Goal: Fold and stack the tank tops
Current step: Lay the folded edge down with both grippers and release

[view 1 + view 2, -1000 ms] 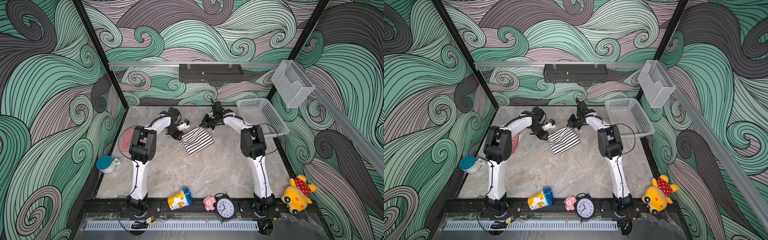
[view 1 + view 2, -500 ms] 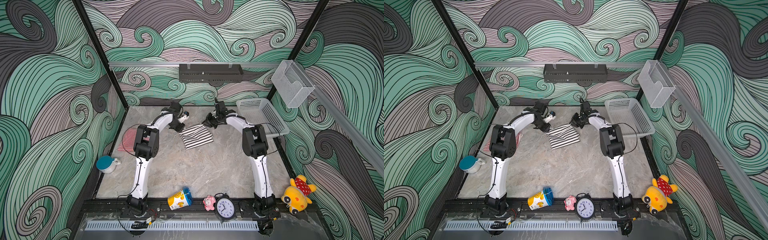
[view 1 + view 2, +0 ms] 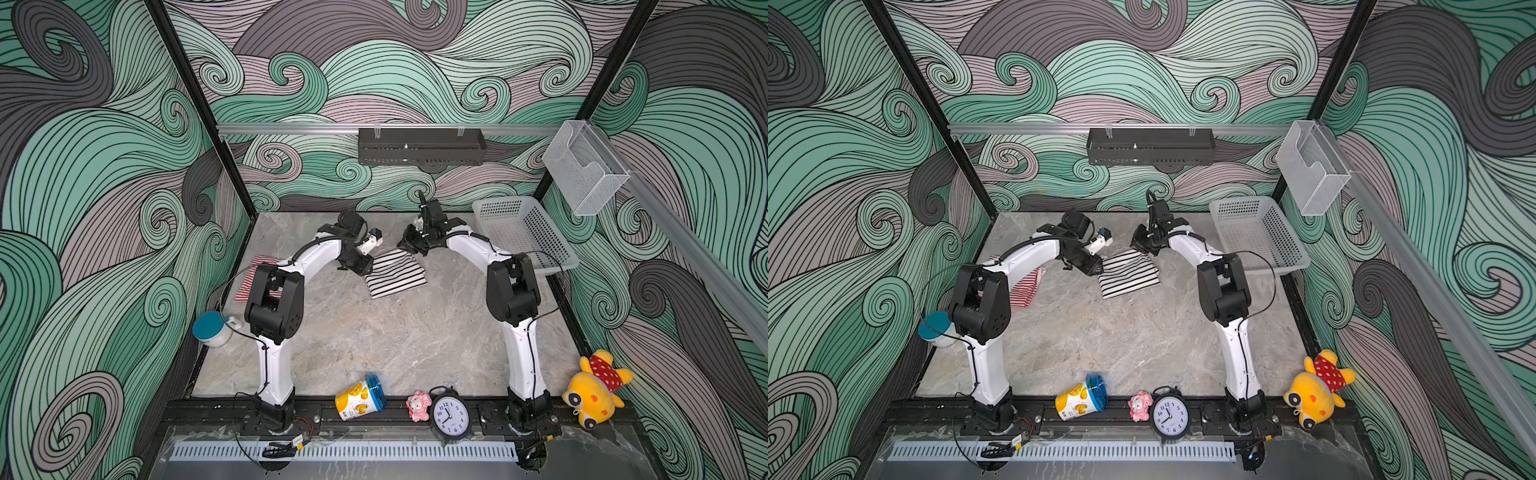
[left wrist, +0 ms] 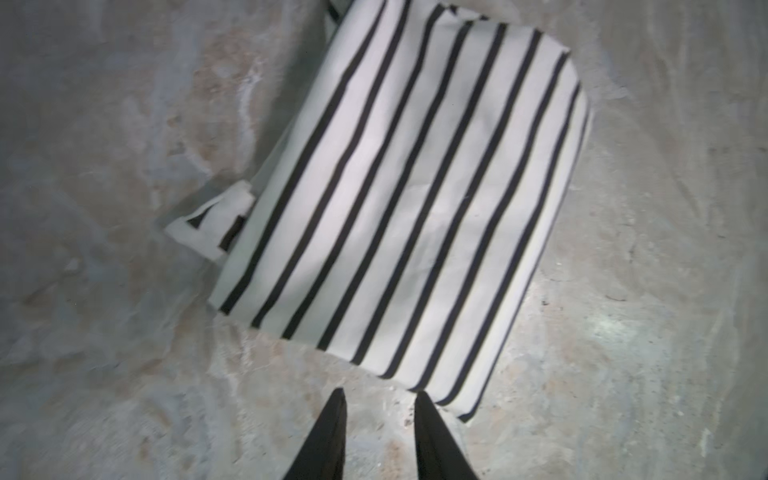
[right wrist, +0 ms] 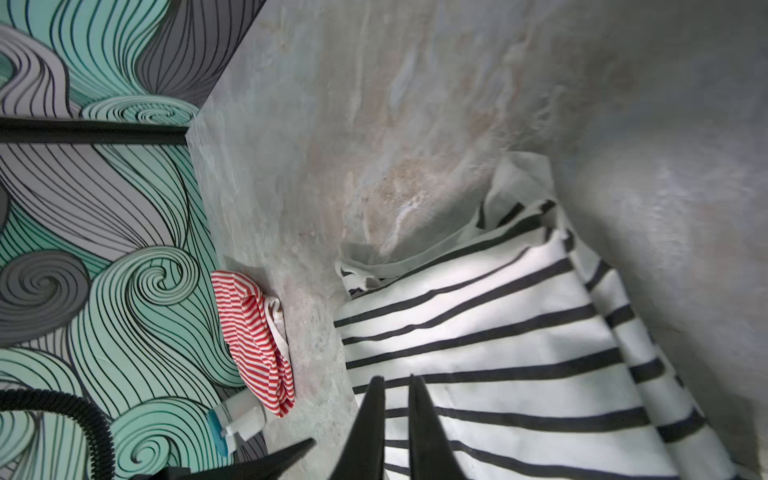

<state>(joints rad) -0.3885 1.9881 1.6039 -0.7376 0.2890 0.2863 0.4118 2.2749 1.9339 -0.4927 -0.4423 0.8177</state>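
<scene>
Black-and-white striped knit tank top [image 3: 397, 279] lay on the grey marble-patterned tabletop [image 3: 395, 345], far middle. It was folded to a rough, slightly skewed rectangle. The top face was smooth, with broad cream bands and thin dark stripes. In the left wrist view a short strip of trim stuck out from one edge. In the right wrist view the layers at one edge were rumpled.

Red-and-white fine-striped tank top [image 3: 1025, 291] lay bunched and creased at the table's left edge. The left arm partly hid it, and it was well apart from the folded top. Cream trim showed along its edge.

Left gripper [image 4: 378, 392] had black tapered fingers parted by a modest gap, with nothing between them. It was over bare tabletop, just beside a corner of the folded top.

Right gripper [image 5: 393, 376] had pointed black fingers nearly together, leaving a thin slit. It was over the striped cloth at its far right corner. It pinched no fabric.
</scene>
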